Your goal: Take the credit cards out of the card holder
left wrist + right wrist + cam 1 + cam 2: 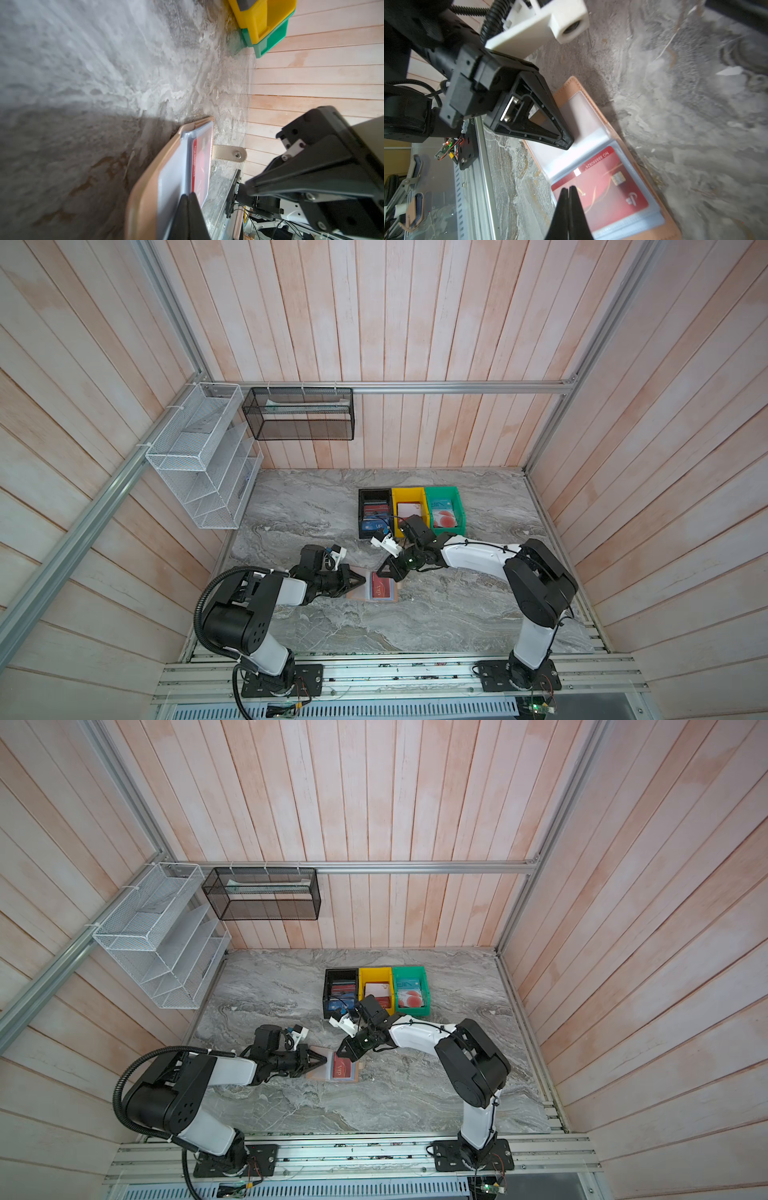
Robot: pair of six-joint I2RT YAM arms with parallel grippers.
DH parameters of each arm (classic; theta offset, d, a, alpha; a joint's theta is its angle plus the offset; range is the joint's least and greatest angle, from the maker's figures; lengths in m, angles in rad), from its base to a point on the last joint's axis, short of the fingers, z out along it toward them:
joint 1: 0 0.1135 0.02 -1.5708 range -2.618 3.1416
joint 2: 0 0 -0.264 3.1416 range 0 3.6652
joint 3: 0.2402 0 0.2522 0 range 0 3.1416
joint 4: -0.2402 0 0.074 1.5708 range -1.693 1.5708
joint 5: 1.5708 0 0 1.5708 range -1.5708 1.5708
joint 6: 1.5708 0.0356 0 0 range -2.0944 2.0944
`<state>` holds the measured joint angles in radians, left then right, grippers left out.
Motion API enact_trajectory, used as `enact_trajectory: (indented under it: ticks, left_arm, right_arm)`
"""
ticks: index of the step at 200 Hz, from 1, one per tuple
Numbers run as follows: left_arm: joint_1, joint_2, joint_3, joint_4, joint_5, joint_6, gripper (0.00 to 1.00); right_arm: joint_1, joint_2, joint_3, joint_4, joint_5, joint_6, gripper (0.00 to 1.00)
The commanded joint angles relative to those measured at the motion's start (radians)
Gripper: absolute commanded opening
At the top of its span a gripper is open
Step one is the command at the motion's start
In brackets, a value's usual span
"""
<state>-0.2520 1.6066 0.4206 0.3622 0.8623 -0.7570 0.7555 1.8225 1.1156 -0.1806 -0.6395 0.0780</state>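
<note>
- Lying open in both top views, card holder (370, 592) under left gripper (360, 581), right gripper (381, 570).
- Left wrist: left jaws pressed together on clear sleeve page (172, 176) (floppy, slick).
- Right wrist: right jaws together over dark red card (608, 187); likely stiff, light, grab at sleeve mouth.

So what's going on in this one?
The card holder lies open on the marble table. The left gripper, shut, seems to pin its empty clear page, while the right gripper, also shut, has its tips at the red card, not yet pulled out. The black bin, yellow bin and green bin behind hold other cards.
</note>
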Motion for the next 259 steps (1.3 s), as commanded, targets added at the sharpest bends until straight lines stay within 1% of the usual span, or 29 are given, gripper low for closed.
enact_trajectory:
  ticks: [1,26,39,55,66,93,174,259]
  left_arm:
    - [-0.004,0.025,0.018,0.040,0.003,0.004,0.05]
    - [-0.003,0.024,0.012,0.045,-0.002,0.005,0.09]
    - [-0.004,0.020,0.012,0.043,-0.002,0.010,0.16]
    - [-0.004,0.019,0.014,0.037,-0.002,0.013,0.17]
    - [-0.004,0.021,0.015,0.038,-0.001,0.014,0.20]
    - [-0.006,0.033,0.016,0.046,0.003,0.013,0.20]
    - [-0.016,0.091,0.018,0.107,0.021,-0.007,0.20]
    - [-0.018,0.095,0.015,0.105,0.020,-0.001,0.19]
  right_arm:
    - [-0.012,-0.001,-0.036,-0.041,0.044,-0.010,0.00]
    - [-0.012,0.016,-0.046,-0.056,0.061,-0.008,0.00]
    - [-0.012,0.021,-0.054,-0.057,0.065,-0.006,0.00]
    - [-0.012,0.024,-0.059,-0.055,0.072,-0.006,0.00]
    - [-0.012,0.029,-0.062,-0.061,0.083,-0.006,0.00]
    - [-0.012,0.050,-0.060,-0.072,0.098,-0.012,0.00]
    - [0.002,0.088,-0.048,-0.059,0.074,-0.002,0.00]
    - [0.012,0.109,-0.044,-0.048,0.067,0.006,0.00]
